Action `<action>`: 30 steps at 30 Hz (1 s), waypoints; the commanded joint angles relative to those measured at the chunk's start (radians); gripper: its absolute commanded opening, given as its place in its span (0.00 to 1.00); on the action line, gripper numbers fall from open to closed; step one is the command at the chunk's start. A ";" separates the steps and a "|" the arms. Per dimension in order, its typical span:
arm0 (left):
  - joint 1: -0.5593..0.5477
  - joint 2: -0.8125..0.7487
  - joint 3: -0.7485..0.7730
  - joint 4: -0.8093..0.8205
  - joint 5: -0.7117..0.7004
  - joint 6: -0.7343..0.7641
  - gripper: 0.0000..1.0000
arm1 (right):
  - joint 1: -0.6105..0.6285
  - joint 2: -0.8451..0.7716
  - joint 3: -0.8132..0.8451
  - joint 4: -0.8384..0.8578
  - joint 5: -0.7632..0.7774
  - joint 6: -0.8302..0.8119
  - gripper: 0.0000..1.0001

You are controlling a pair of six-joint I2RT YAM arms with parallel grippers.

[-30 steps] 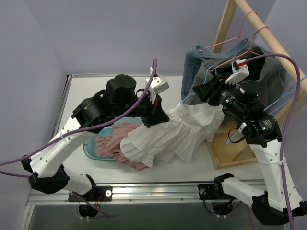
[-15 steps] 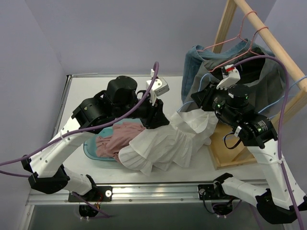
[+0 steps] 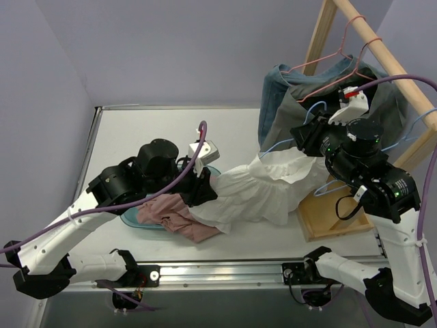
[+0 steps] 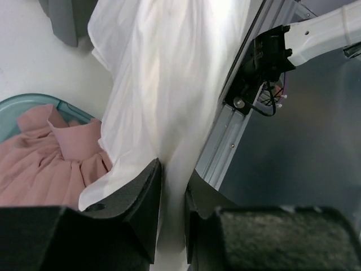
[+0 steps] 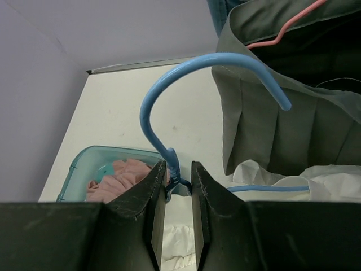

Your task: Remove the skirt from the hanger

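Note:
The white ruffled skirt (image 3: 266, 191) hangs stretched above the table from the bin to the rack. My left gripper (image 3: 205, 188) is closing on a fold of the skirt (image 4: 163, 84), the cloth between its jaws (image 4: 172, 175). My right gripper (image 3: 307, 137) is shut on the neck of the blue hanger (image 5: 225, 57) just below the hook (image 5: 176, 172). It holds the hanger above the skirt's upper end. One hanger arm runs into the white cloth (image 5: 316, 186).
A teal bin (image 3: 130, 217) holding a pink garment (image 3: 167, 208) sits under the left gripper. A wooden rack (image 3: 382, 48) at the right carries grey and denim garments (image 3: 300, 102) on pink hangers. Its wooden base (image 3: 328, 215) lies beside the skirt.
My left gripper has moved left and toward the near edge, while the skirt's left end has shifted right. My right gripper dipped toward the left, then moved back right and up with the hanger.

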 commanded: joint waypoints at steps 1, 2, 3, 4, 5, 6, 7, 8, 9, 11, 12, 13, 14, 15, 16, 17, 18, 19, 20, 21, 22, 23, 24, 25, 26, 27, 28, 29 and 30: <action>0.000 -0.055 -0.030 -0.018 -0.042 -0.023 0.28 | 0.002 -0.015 0.046 0.046 0.095 -0.003 0.00; 0.003 -0.058 -0.033 -0.030 -0.046 -0.022 0.16 | 0.002 -0.015 0.054 0.042 0.106 -0.006 0.00; 0.008 -0.059 -0.037 -0.036 -0.052 -0.025 0.04 | 0.002 -0.018 0.060 0.037 0.126 -0.008 0.00; 0.011 -0.059 -0.037 -0.053 -0.065 -0.029 0.02 | 0.002 -0.016 0.067 0.033 0.134 -0.011 0.00; 0.017 -0.061 -0.039 -0.061 -0.120 -0.038 0.02 | 0.002 -0.015 0.081 0.022 0.140 -0.011 0.00; 0.034 -0.065 -0.041 -0.065 -0.145 -0.054 0.02 | 0.002 -0.015 0.089 0.016 0.146 -0.014 0.00; 0.044 -0.084 -0.044 -0.061 -0.196 -0.064 0.02 | 0.002 -0.015 0.097 -0.003 0.149 -0.017 0.00; 0.057 -0.099 -0.048 -0.052 -0.216 -0.072 0.02 | 0.002 -0.012 0.104 -0.013 0.152 -0.023 0.00; 0.072 -0.113 -0.050 -0.036 -0.228 -0.084 0.02 | 0.002 -0.010 0.110 -0.024 0.152 -0.031 0.00; 0.136 -0.154 -0.044 0.010 -0.234 -0.095 0.02 | 0.002 -0.021 0.104 -0.050 0.170 -0.039 0.00; 0.158 -0.165 -0.038 0.022 -0.234 -0.100 0.02 | 0.002 -0.027 0.091 -0.055 0.181 -0.042 0.00; 0.190 -0.176 -0.024 0.045 -0.234 -0.101 0.02 | 0.002 -0.033 0.081 -0.062 0.210 -0.051 0.00; 0.205 -0.189 -0.016 0.050 -0.234 -0.103 0.02 | 0.002 -0.047 0.072 -0.078 0.233 -0.052 0.00; 0.215 -0.197 -0.008 0.051 -0.259 -0.100 0.02 | 0.002 -0.053 0.065 -0.084 0.255 -0.055 0.00; 0.227 -0.202 -0.001 0.048 -0.265 -0.095 0.02 | 0.002 -0.058 0.055 -0.098 0.278 -0.060 0.00; 0.230 -0.217 0.008 0.044 -0.276 -0.095 0.02 | 0.002 -0.068 0.052 -0.101 0.317 -0.062 0.00; 0.233 -0.225 0.009 0.044 -0.283 -0.097 0.02 | 0.002 -0.071 0.051 -0.104 0.333 -0.065 0.00; 0.238 -0.235 0.009 0.038 -0.283 -0.095 0.02 | 0.002 -0.074 0.054 -0.116 0.348 -0.072 0.00; 0.247 -0.237 0.013 0.027 -0.283 -0.094 0.02 | 0.002 -0.073 0.058 -0.127 0.388 -0.074 0.00; 0.250 -0.239 0.013 0.018 -0.285 -0.092 0.02 | 0.002 -0.071 0.061 -0.136 0.409 -0.075 0.00; 0.253 -0.243 0.013 -0.004 -0.293 -0.092 0.02 | 0.002 -0.071 0.069 -0.148 0.431 -0.075 0.00; 0.256 -0.248 0.006 -0.012 -0.300 -0.092 0.02 | 0.002 -0.074 0.074 -0.155 0.471 -0.077 0.00; 0.259 -0.252 0.002 -0.018 -0.305 -0.089 0.02 | 0.002 -0.076 0.081 -0.161 0.483 -0.079 0.00; 0.261 -0.257 0.002 -0.036 -0.328 -0.089 0.02 | 0.002 -0.076 0.087 -0.164 0.494 -0.082 0.00; 0.264 -0.268 -0.001 -0.042 -0.331 -0.087 0.02 | 0.002 -0.076 0.103 -0.170 0.505 -0.085 0.00; 0.268 -0.271 -0.001 -0.047 -0.329 -0.081 0.02 | 0.002 -0.073 0.110 -0.176 0.537 -0.091 0.00; 0.272 -0.269 0.002 -0.061 -0.331 -0.080 0.02 | 0.002 -0.070 0.121 -0.193 0.554 -0.095 0.00; 0.273 -0.269 0.004 -0.067 -0.326 -0.078 0.02 | 0.002 -0.058 0.141 -0.204 0.572 -0.098 0.00; 0.273 -0.269 0.004 -0.073 -0.326 -0.077 0.02 | 0.002 -0.052 0.150 -0.211 0.587 -0.108 0.00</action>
